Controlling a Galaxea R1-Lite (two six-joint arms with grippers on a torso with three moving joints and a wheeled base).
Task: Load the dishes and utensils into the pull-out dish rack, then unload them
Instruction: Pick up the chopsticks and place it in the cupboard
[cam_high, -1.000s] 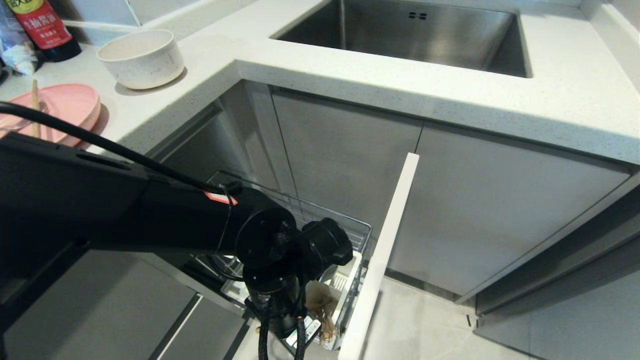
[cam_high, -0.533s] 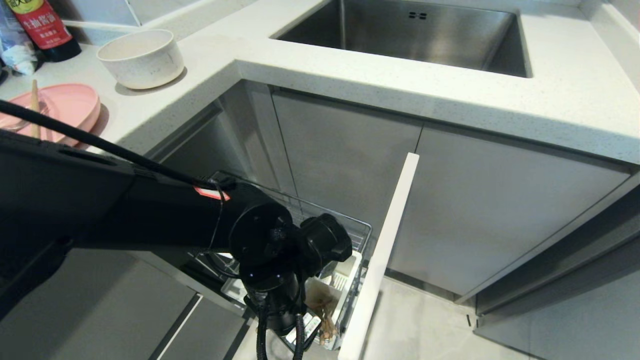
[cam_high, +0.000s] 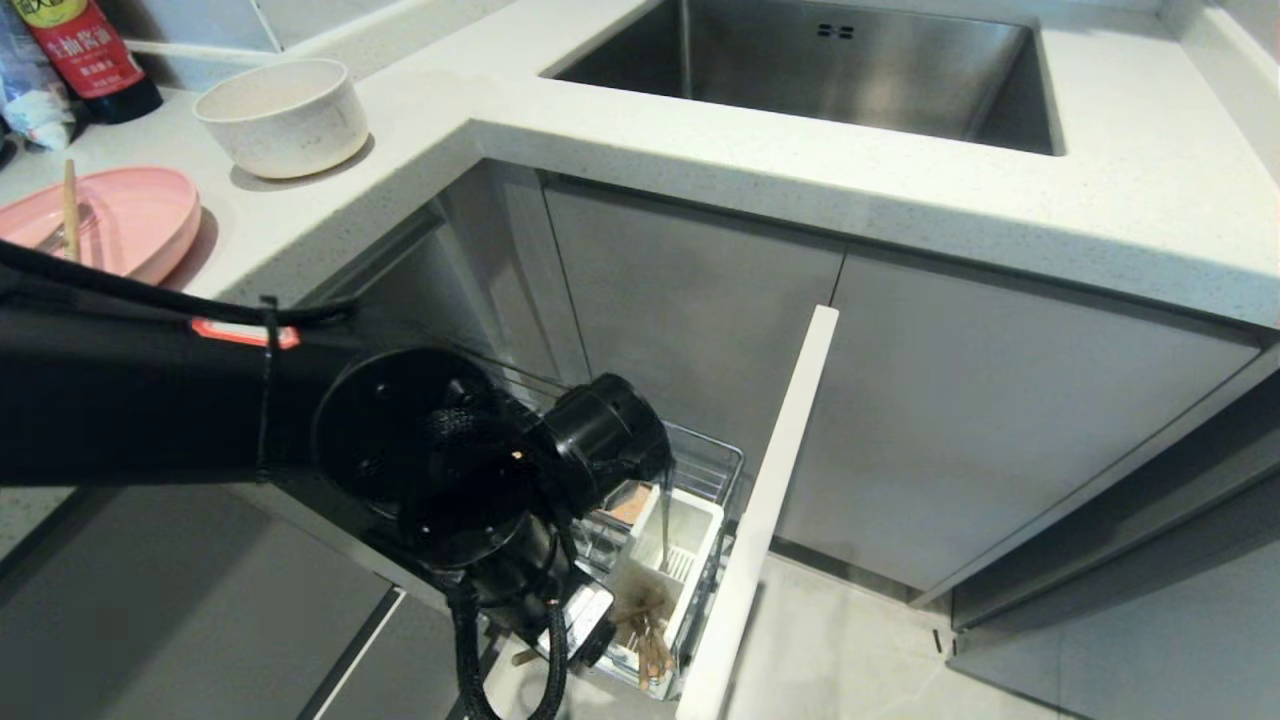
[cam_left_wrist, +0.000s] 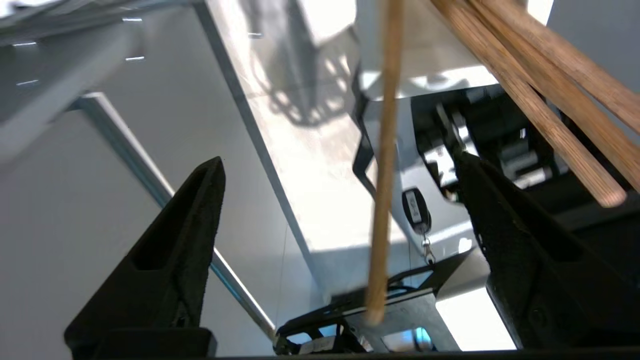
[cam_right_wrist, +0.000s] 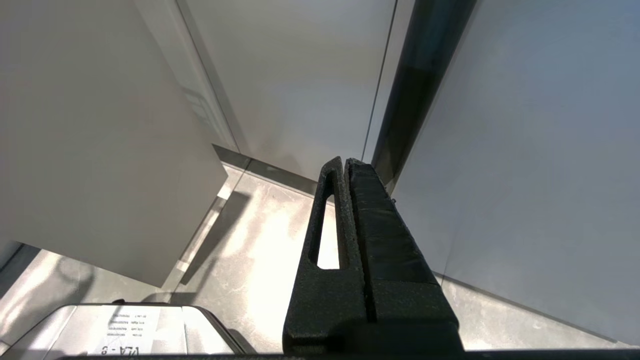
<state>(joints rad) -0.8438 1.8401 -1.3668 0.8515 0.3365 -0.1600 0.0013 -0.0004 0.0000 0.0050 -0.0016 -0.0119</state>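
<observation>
The head view looks steeply down from above the counter's corner (cam_high: 470, 125) onto the pull-out dish rack (cam_high: 690, 470), the left wrist view sits close among that rack's chopsticks (cam_left_wrist: 382, 165), and the right wrist view faces the floor (cam_right_wrist: 260, 260) beside grey cabinet fronts, sharing only those.

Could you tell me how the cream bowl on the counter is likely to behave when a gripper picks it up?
The bowl looks stiff and thick-walled, so probably breakable if dropped. Its smooth rim may slip. It sits upright on the counter and looks stable, unlikely to tip.
</observation>
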